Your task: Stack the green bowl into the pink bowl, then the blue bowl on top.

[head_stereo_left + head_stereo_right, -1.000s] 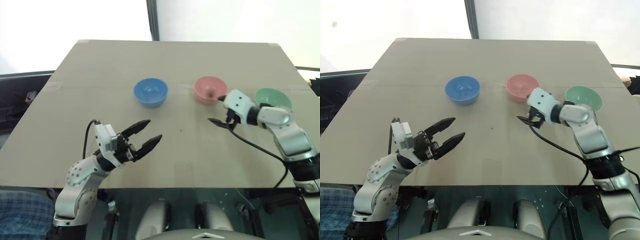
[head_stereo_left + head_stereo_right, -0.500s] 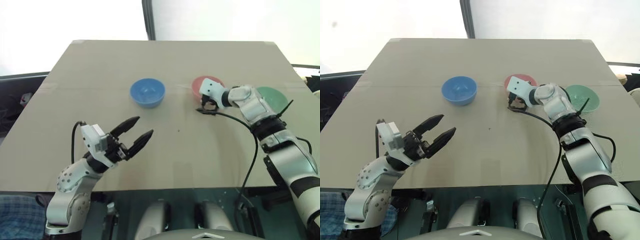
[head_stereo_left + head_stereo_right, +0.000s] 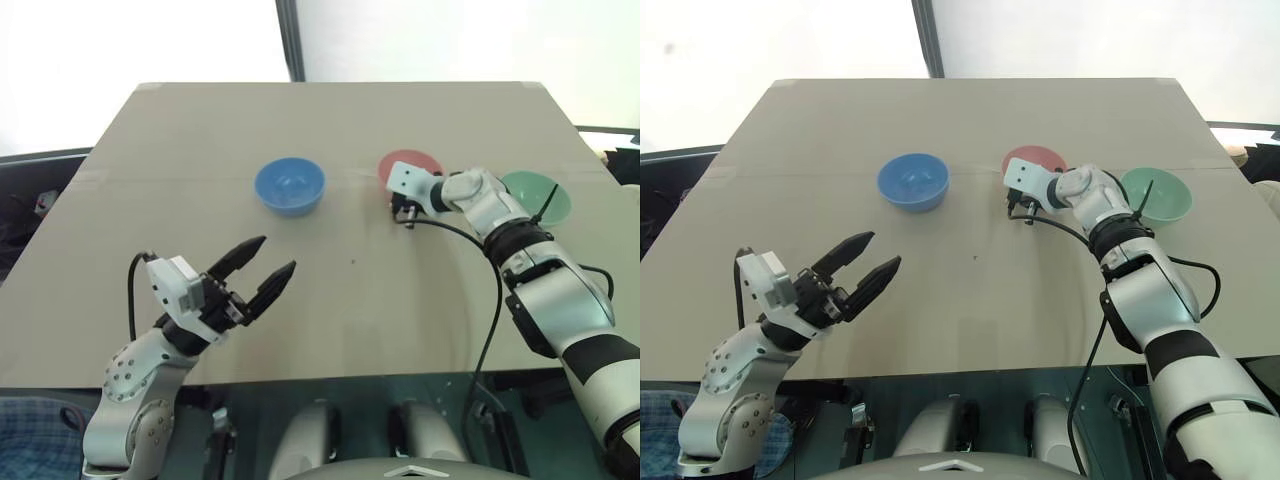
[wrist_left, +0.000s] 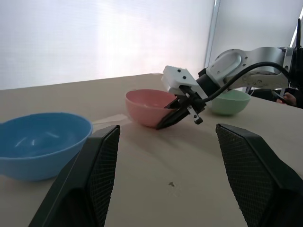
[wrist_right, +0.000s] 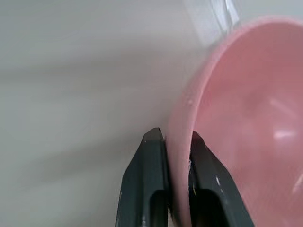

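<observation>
Three small bowls sit in a row across the far half of a tan worktop [image 3: 200, 300]. From the middle bowl, the blue bowl [image 3: 289, 186] lies at nine o'clock and the green bowl [image 3: 536, 197] at three o'clock. The right end effector [image 5: 174, 142] is pinched shut on the near rim of that middle one, the pink bowl [image 3: 409, 170] — one finger inside, one outside. The left end effector [image 3: 257, 270] hovers open, well apart. The pink bowl is the base, so a steady, level hold seems wise — no tipping. No writing is legible.
</observation>
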Controlling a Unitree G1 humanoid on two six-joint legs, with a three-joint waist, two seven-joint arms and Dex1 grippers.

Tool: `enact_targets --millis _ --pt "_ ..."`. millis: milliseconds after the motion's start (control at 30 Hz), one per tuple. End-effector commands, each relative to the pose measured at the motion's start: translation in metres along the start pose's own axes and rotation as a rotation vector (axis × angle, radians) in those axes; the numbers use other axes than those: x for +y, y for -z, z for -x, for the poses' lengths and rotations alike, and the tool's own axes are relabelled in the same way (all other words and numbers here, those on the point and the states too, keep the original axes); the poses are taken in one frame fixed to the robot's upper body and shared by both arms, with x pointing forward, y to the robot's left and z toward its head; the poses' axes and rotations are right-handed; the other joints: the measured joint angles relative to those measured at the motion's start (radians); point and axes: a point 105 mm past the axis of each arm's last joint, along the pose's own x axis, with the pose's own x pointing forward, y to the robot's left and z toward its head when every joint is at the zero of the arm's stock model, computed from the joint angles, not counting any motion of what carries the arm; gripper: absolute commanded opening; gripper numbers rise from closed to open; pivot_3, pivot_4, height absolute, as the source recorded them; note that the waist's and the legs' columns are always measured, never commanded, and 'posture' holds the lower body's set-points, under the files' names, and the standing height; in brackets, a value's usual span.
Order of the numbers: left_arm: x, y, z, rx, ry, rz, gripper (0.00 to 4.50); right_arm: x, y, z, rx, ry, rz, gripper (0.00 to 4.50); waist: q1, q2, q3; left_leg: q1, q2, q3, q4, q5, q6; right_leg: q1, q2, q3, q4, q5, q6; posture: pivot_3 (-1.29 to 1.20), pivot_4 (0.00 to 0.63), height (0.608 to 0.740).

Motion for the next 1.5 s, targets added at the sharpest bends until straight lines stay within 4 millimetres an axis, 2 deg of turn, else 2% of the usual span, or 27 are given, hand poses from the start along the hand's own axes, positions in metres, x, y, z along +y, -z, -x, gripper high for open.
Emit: enact_targets --millis 33,200,333,433,533,633,800,833,867,967,1133,1233,1367,1433,1500 --pt "-0.002 -0.015 -0.001 -0.05 0.008 -0.051 3.42 -0.006 -0.009 0.003 -0.028 0.013 0.023 0.06 0.0 0.0 0.0 0.0 0.0 0.0 0.0 0.0 0.0 0.0 0.0 0.0 0.0 0.0 0.0 0.0 0.15 0.74" --pt "-0.005 -0.013 -0.004 -0.051 0.026 -0.046 3.42 -0.009 -0.009 0.009 -0.024 0.019 0.078 0.06 0.001 0.0 0.0 0.0 0.0 0.0 0.0 0.0 0.0 0.0 0.0 0.0 0.0 0.0 0.0 0.0 0.15 0.74" --pt "-0.005 -0.012 -0.006 -0.052 0.037 -0.042 3.42 -0.002 -0.015 0.021 -0.048 -0.02 0.171 0.06 0.004 0.0 0.0 -0.001 0.0 0.0 -0.001 0.0 0.0 0.0 0.0 0.0 -0.001 0.0 0.0 0.0 0.15 0.74" --pt "-0.004 -0.011 -0.007 -0.049 0.047 -0.041 3.42 0.027 -0.025 0.036 -0.092 -0.106 0.258 0.06 0.008 0.0 0.0 -0.001 0.0 0.0 -0.002 0.0 0.0 0.0 0.0 0.0 -0.002 0.0 0.0 0.0 0.15 0.74" --pt "-0.005 -0.008 -0.009 -0.039 0.072 -0.035 3.42 0.067 -0.043 0.057 -0.201 -0.211 0.316 0.06 0.007 0.0 0.0 -0.002 0.0 -0.001 -0.003 0.0 0.0 0.0 0.0 0.0 -0.004 0.0 0.0 0.0 0.15 0.74" --pt "-0.007 -0.007 -0.011 -0.035 0.094 -0.027 3.42 0.098 -0.048 0.075 -0.23 -0.279 0.332 0.06 0.007 0.001 0.001 -0.001 0.0 0.0 -0.003 0.0 0.001 0.0 0.0 0.0 -0.004 0.0 0.0 0.0 0.15 0.74" --pt "-0.004 -0.005 -0.014 -0.034 0.11 -0.02 3.42 0.115 -0.056 0.082 -0.249 -0.279 0.288 0.06 0.008 0.0 0.0 0.0 0.001 -0.001 -0.002 -0.002 0.003 0.0 -0.001 0.0 -0.003 0.0 0.0 0.0 0.15 0.74" --pt "-0.005 -0.005 -0.015 -0.034 0.118 -0.017 3.42 0.117 -0.057 0.082 -0.252 -0.279 0.277 0.78 0.009 0.0 0.0 0.0 0.001 -0.001 -0.002 -0.002 0.003 0.0 -0.001 0.0 -0.003 0.0 0.0 0.0 0.15 0.74" --pt "-0.006 -0.005 -0.015 -0.034 0.125 -0.013 3.42 0.119 -0.057 0.082 -0.249 -0.281 0.274 1.03 0.009 0.0 0.0 0.0 0.001 -0.001 -0.002 -0.002 0.003 0.0 -0.001 0.0 -0.003 0.0 0.0 0.0 0.15 0.74" --pt "-0.007 -0.004 -0.017 -0.032 0.14 -0.007 3.42 0.12 -0.056 0.083 -0.238 -0.281 0.275 2.41 0.009 0.0 0.0 0.0 0.001 -0.001 -0.002 -0.002 0.003 0.0 -0.001 0.0 -0.003 0.001 -0.001 0.0 0.15 0.74" --pt "-0.006 -0.003 -0.018 -0.033 0.151 -0.001 3.42 0.118 -0.055 0.085 -0.239 -0.267 0.255 4.34 0.009 0.0 0.0 0.0 0.0 -0.001 -0.002 0.0 0.0 0.0 -0.001 -0.001 -0.004 0.001 -0.001 0.0 0.15 0.74" --pt "-0.009 -0.002 -0.02 -0.036 0.163 0.011 3.42 0.115 -0.055 0.09 -0.245 -0.251 0.216 4.44 0.009 0.0 0.0 -0.001 0.0 -0.001 -0.002 0.0 0.001 0.0 -0.001 -0.001 -0.004 0.001 -0.001 0.0 0.15 0.74" --pt "-0.012 -0.002 -0.023 -0.048 0.177 0.021 3.42 0.11 -0.059 0.115 -0.312 -0.271 0.082 4.44 0.011 0.0 0.0 -0.001 0.0 -0.001 -0.002 0.0 0.001 0.0 -0.001 -0.001 -0.004 0.001 -0.001 0.0 0.15 0.74" --pt "-0.014 -0.003 -0.026 -0.062 0.191 0.035 3.42 0.096 -0.05 0.128 -0.317 -0.23 0.0 4.44 0.014 0.0 0.0 -0.001 0.0 -0.001 -0.002 -0.002 0.003 0.0 -0.001 -0.001 -0.004 0.001 -0.001 0.0 0.15 0.74" --pt "-0.017 -0.004 -0.029 -0.074 0.216 0.048 3.42 0.07 -0.03 0.136 -0.271 -0.126 -0.082 4.44 0.016 0.0 0.0 -0.001 0.0 -0.001 -0.002 -0.002 0.004 0.0 -0.001 -0.001 -0.004 0.001 -0.001 0.0 0.15 0.74"
